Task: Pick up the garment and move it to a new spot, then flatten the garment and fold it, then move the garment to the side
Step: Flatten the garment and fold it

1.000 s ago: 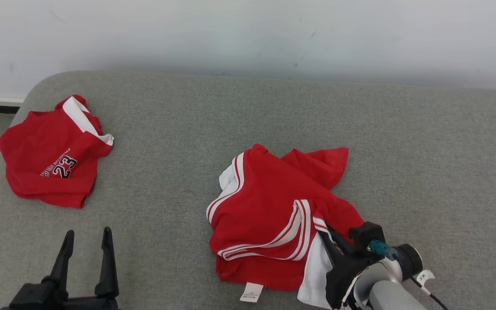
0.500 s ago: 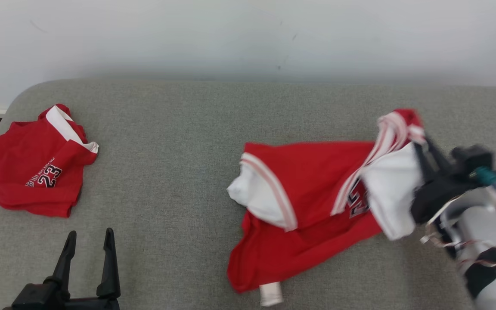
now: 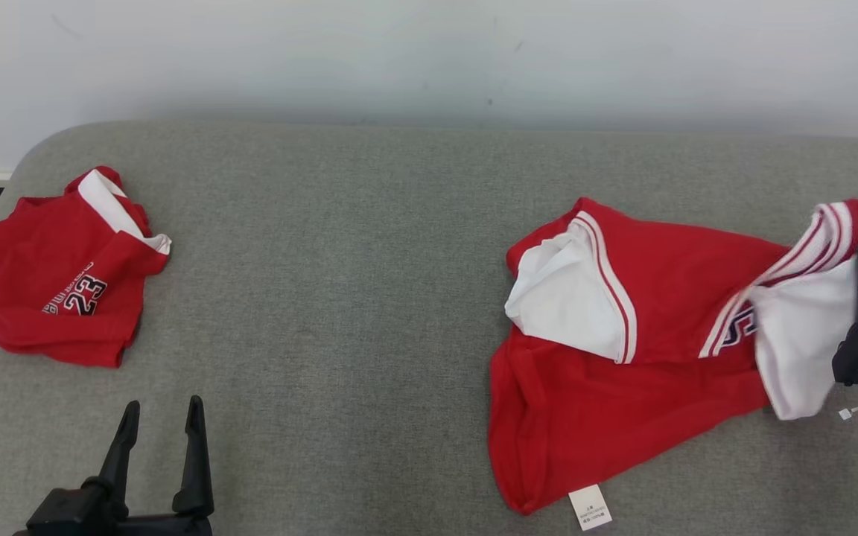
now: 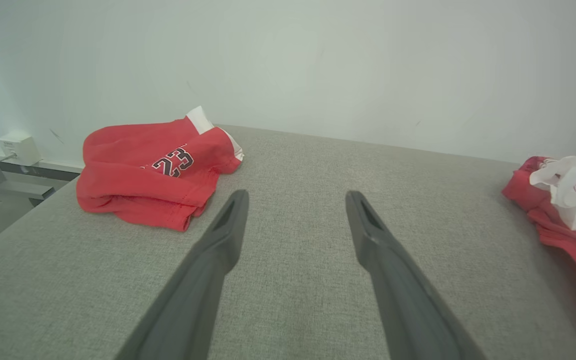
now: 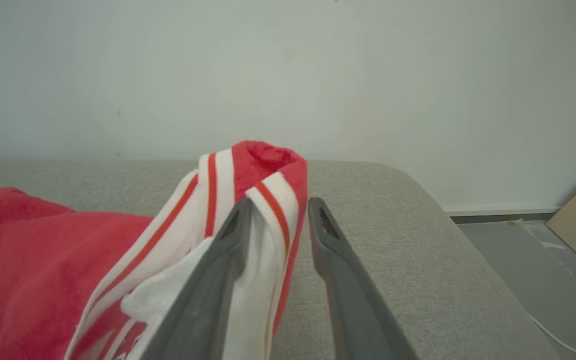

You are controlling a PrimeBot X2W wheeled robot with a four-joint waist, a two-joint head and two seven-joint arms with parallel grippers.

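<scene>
Right gripper [image 5: 279, 202], mostly cut off in head view, opens to release the garment [image 3: 667, 283] at its striped hem; left gripper [image 4: 296, 194] spread wide, empty.

Bright, even, diffuse light everywhere. Soft grey shadow band on pale wall [image 3: 429, 112] just above grey fabric-covered surface [image 3: 339, 313]. Thin shadow beneath crumpled red-and-white jersey [image 3: 623, 387]. Wrist views: long dark fingers [image 4: 188, 300] soft-focused low down, edges stretched.
</scene>
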